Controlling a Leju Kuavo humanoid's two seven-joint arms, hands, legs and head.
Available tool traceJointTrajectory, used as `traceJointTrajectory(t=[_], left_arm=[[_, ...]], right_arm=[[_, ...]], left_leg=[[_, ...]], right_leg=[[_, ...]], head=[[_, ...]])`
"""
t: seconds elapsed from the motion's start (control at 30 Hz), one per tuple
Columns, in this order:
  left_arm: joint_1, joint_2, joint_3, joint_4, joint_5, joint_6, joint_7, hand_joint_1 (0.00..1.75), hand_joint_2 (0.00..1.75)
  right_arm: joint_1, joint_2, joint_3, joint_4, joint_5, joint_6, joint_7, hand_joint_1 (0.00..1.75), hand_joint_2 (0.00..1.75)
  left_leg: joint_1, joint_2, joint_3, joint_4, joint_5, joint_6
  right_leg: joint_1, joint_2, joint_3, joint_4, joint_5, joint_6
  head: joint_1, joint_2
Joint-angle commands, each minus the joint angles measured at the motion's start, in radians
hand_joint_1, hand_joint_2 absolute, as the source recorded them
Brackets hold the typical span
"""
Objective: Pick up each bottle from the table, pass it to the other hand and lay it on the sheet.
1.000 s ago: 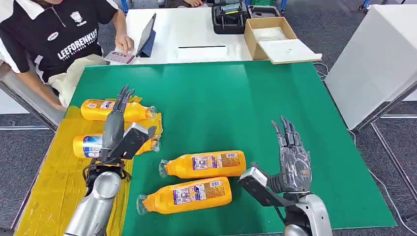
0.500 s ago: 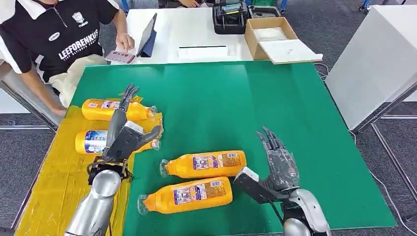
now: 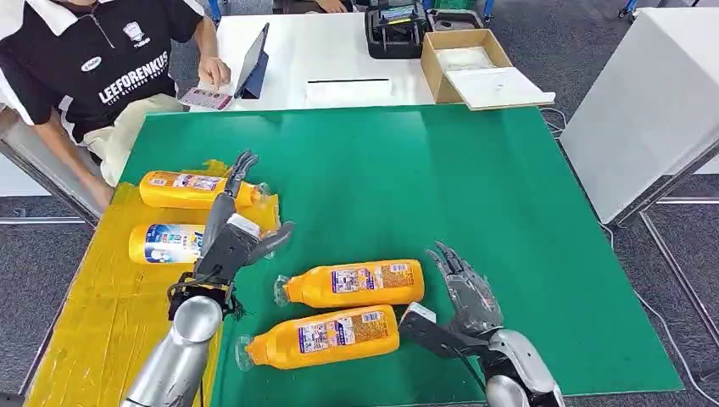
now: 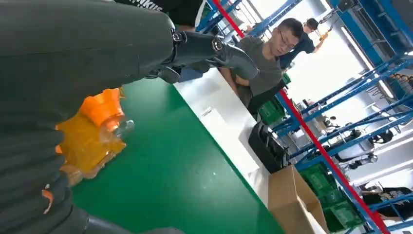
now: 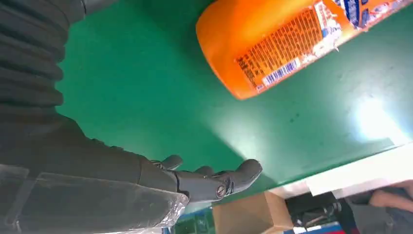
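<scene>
The right hand [image 3: 465, 297] hovers low over the green worktop [image 3: 475, 186] with its fingers spread and nothing in them. Just beside it, toward the robot's left, lie two orange bottles still to be picked up: the nearer bottle [image 3: 322, 337], whose flat base sits almost against the thumb, and the farther bottle [image 3: 352, 283], a little ahead of the hand. Both lie on their sides with their long axes running across the hand's line of reach, caps pointing away toward the left arm. The right wrist view shows a bottle base [image 5: 272, 53] close in front of the palm, apart from it.

The left hand [image 3: 227, 237] is open too, fingers apart, holding nothing, poised at the edge of the yellow sheet [image 3: 85, 331]. On that sheet, beyond and beside this hand, two laid bottles [image 3: 182, 190] already rest. The right hand is the nearer to both remaining bottles, so the next grasp probably falls to it.
</scene>
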Motion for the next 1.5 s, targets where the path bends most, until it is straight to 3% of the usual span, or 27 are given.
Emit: traceJointTrajectory(t=[0.03, 0.27, 0.57, 0.8, 0.83, 0.9, 1.5], left_arm=[[-0.002, 0.001, -0.007, 0.061, 0.003, 0.001, 0.003, 0.00, 1.75], [0.019, -0.002, 0.013, 0.084, -0.007, 0.013, -0.016, 0.00, 1.75], [-0.001, -0.010, 0.003, 0.133, 0.000, 0.011, -0.038, 0.00, 1.75], [0.007, 0.004, 0.004, 0.123, 0.008, 0.019, -0.041, 0.00, 1.75], [0.032, 0.018, 0.008, 0.110, 0.028, 0.024, -0.048, 0.00, 1.75], [0.033, 0.018, 0.006, 0.111, 0.031, 0.022, -0.049, 0.00, 1.75], [0.028, 0.030, 0.008, 0.131, 0.070, 0.030, -0.052, 0.00, 1.75]], right_arm=[[-0.051, 0.007, 0.067, 0.143, 0.064, -0.060, 0.050, 0.00, 1.75], [-0.026, 0.044, 0.124, 0.058, 0.300, -0.217, 0.142, 0.00, 1.75], [-0.002, 0.078, 0.134, 0.024, 0.436, -0.244, 0.180, 0.00, 1.75], [-0.021, 0.091, 0.147, 0.051, 0.440, -0.226, 0.157, 0.00, 1.75], [-0.075, 0.074, 0.175, 0.122, 0.449, -0.162, 0.169, 0.00, 1.75], [-0.085, 0.062, 0.181, 0.127, 0.436, -0.144, 0.172, 0.00, 1.75], [-0.179, 0.025, 0.216, 0.168, 0.372, -0.129, 0.208, 0.00, 1.75]], left_leg=[[0.000, 0.001, 0.005, -0.001, -0.001, -0.002], [0.000, 0.001, 0.004, -0.001, -0.001, -0.002], [-0.001, -0.001, 0.007, 0.000, -0.002, -0.004], [0.000, 0.000, 0.003, -0.001, 0.000, -0.002], [0.000, 0.001, 0.004, 0.000, -0.001, -0.002], [-0.001, 0.003, 0.008, -0.001, -0.002, -0.003], [-0.001, 0.003, 0.007, -0.001, -0.002, -0.003]], right_leg=[[0.000, -0.001, 0.005, -0.001, -0.001, 0.000], [0.000, 0.000, 0.004, -0.001, -0.001, 0.000], [0.000, -0.004, 0.007, 0.001, -0.003, -0.001], [0.000, -0.002, 0.002, 0.000, -0.001, 0.000], [0.000, -0.001, 0.004, 0.000, -0.001, 0.000], [0.000, 0.000, 0.007, -0.001, -0.001, 0.000], [-0.001, 0.000, 0.006, 0.000, -0.002, -0.001]], head=[[0.000, 0.000], [0.000, 0.000], [0.000, 0.000], [0.000, 0.000], [0.000, 0.000], [0.000, 0.000], [0.000, 0.000]])
